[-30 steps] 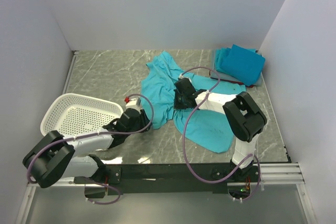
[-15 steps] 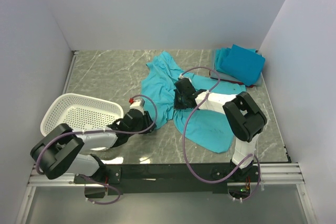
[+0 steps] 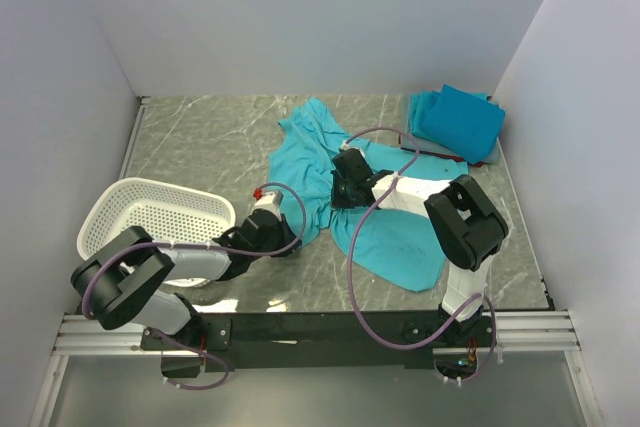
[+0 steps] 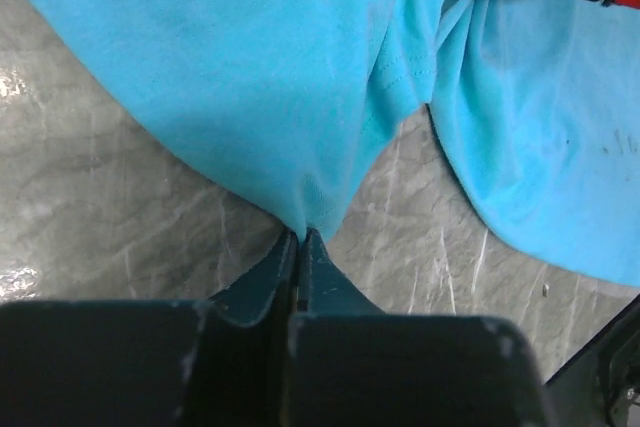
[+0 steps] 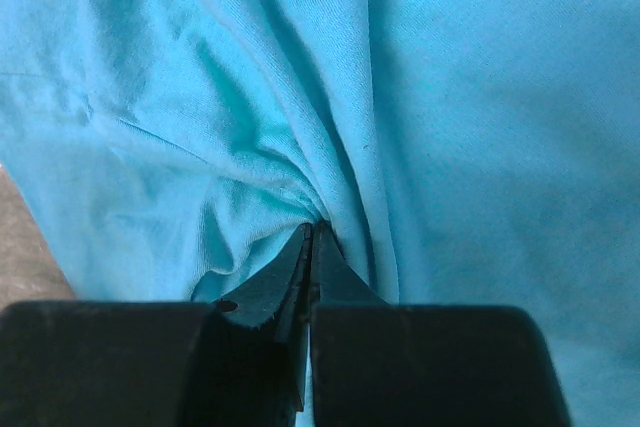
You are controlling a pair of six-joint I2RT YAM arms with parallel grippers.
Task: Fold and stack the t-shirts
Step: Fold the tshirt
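- White perforated basket (image 3: 150, 217) sits far left on the grey marbled tabletop (image 3: 200, 137).
- At centre, the left claw (image 4: 300, 239), shut tight, pinches the crumpled teal t-shirt (image 3: 300, 162) by its near hem.
- Beside it, the right claw (image 5: 313, 232) is clamped on a mid-shirt fold.
- Far right, folded t-shirts (image 3: 460, 119) lie stacked; this looks like the spreading step, and next the claws likely must draw apart to flatten the cloth.

Reaching low with both arms, wrists angled down.
Clamped tight at left gripper (image 4: 300, 237) on teal t-shirt (image 4: 250, 77) edge; likewise at right gripper (image 5: 312, 232), deep in a fold; right elbow raised.
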